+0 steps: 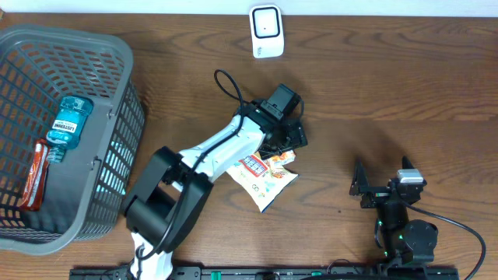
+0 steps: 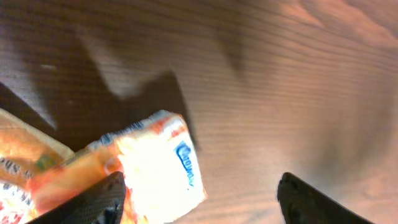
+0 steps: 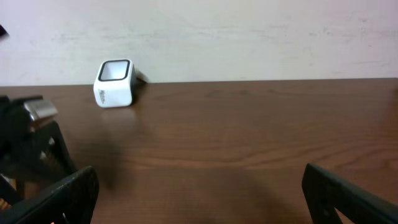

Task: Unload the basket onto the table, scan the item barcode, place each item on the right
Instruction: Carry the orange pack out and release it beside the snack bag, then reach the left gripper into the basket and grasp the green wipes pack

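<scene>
Both pincers were released: left pincer (image 2: pixel 199 202) hung over the packet (image 2: pixel 158 171) on the surface (image 2: pixel 280 93); right pincer (image 3: pixel 199 193) sat near right, facing the far scanner (image 3: pixel 114 83).

From overhead, the left hand (image 1: pixel 286 146) covers the 12 o'clock end of the snack packet (image 1: pixel 268 179). In the left wrist view the packet (image 2: pixel 155 168) is blurred and cut off toward 8 o'clock. The basket (image 1: pixel 124 148) is cut off at 9 o'clock overhead.
</scene>
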Action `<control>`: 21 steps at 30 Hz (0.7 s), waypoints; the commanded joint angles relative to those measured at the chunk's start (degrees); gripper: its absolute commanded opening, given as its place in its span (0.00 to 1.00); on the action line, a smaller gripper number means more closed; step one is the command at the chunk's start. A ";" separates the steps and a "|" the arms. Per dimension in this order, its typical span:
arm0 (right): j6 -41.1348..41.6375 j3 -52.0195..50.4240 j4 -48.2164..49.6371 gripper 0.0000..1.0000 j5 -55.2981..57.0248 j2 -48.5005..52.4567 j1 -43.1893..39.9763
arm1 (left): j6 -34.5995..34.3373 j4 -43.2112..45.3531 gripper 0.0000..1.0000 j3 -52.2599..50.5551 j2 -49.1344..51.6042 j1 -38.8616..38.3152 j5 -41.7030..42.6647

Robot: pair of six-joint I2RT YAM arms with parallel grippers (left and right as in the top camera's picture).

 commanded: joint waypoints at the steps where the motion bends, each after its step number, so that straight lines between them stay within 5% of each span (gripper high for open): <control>1: -0.09 -0.09 -0.22 0.99 0.04 -0.07 -0.31 | 6.14 -1.09 0.85 0.74 -7.48 -0.07 1.07; 5: -0.09 -0.09 -0.22 0.99 0.04 -0.07 -0.31 | 15.93 -4.20 1.00 1.88 -20.35 0.33 -3.30; 9: -0.09 -0.09 -0.22 0.99 0.04 -0.07 -0.31 | 26.73 -10.78 0.99 3.56 -37.99 2.73 -21.05; 11: -0.09 -0.09 -0.22 0.99 0.04 -0.07 -0.31 | 26.84 -13.77 0.99 3.58 -46.10 5.60 -36.02; 14: -0.09 -0.09 -0.22 0.99 0.04 -0.07 -0.31 | 26.58 -15.85 0.98 3.58 -53.11 10.93 -45.81; 21: -0.09 -0.09 -0.22 0.99 0.04 -0.07 -0.31 | 14.75 -22.34 0.98 3.56 -59.04 34.86 -52.54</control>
